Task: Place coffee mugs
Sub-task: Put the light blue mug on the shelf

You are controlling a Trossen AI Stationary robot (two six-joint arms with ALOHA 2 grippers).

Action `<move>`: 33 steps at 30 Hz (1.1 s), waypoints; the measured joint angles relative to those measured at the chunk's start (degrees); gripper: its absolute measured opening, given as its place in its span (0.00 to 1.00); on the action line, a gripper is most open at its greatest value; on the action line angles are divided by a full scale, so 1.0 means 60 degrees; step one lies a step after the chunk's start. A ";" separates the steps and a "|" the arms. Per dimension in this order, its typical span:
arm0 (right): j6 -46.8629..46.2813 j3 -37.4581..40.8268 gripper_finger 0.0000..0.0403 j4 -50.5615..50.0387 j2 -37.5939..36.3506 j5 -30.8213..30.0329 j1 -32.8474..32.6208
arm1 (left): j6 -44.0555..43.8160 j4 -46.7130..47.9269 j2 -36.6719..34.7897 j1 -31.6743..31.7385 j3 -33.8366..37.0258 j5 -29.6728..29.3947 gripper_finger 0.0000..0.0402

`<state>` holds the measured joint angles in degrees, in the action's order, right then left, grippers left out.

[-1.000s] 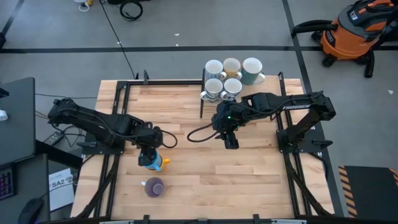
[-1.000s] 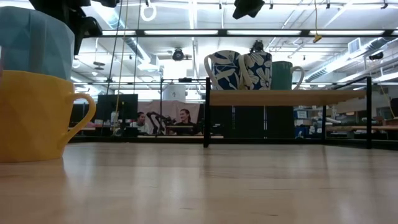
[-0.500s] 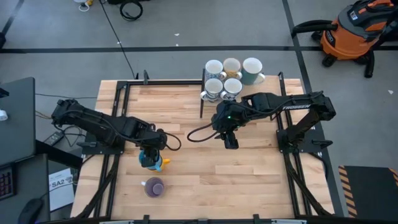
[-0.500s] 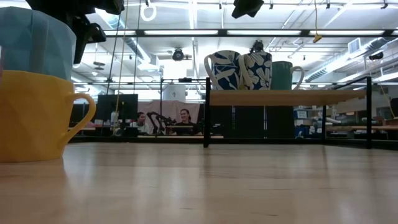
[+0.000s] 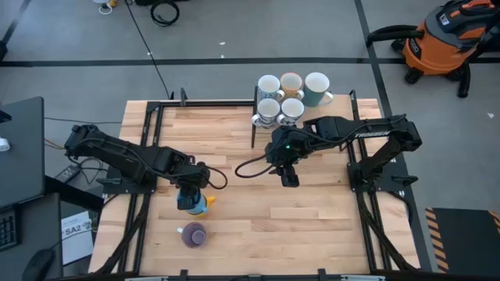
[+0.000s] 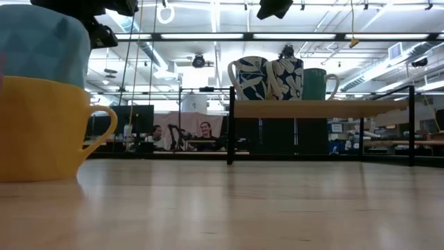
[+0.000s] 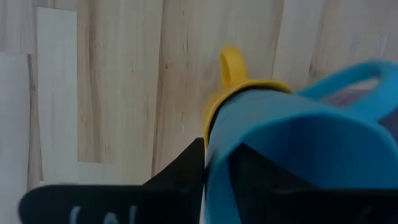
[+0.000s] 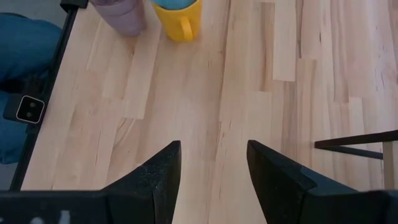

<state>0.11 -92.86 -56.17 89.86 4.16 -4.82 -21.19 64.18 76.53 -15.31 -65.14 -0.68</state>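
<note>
Left wrist: left claw [image 7: 205, 180] has closed on blue mug [image 7: 298, 143].

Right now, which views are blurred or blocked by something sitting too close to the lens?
Left wrist view: the blue mug fills much of the picture, soft and out of focus, with the yellow mug peeking past it. Low view: the same stacked pair looms blurred at one edge; ceiling lights glare. High view and right wrist view: sharp and unobstructed.

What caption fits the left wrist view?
Left hand closing on the blue mug, nested in the yellow mug.
</note>
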 joint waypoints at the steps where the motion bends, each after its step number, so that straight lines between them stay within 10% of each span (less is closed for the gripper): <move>1: 0.0000 0.0000 0.47 -0.0002 0.0000 -0.0001 0.0000 | -0.0001 -0.0004 0.0000 0.0000 0.0000 0.0002 0.17; 14: 0.0001 0.0000 0.47 -0.0110 -0.0007 0.0000 0.0000 | -0.0017 0.0103 -0.0004 0.0000 -0.0352 0.0381 0.07; 33: -0.0074 -0.0004 0.47 -0.1675 -0.2056 -0.0004 0.0645 | 0.2935 -0.1136 0.0662 0.1388 -0.4016 0.0286 0.07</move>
<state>-0.33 -92.88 -66.22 77.53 4.14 -0.95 -3.58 57.37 80.51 -6.98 -89.24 1.03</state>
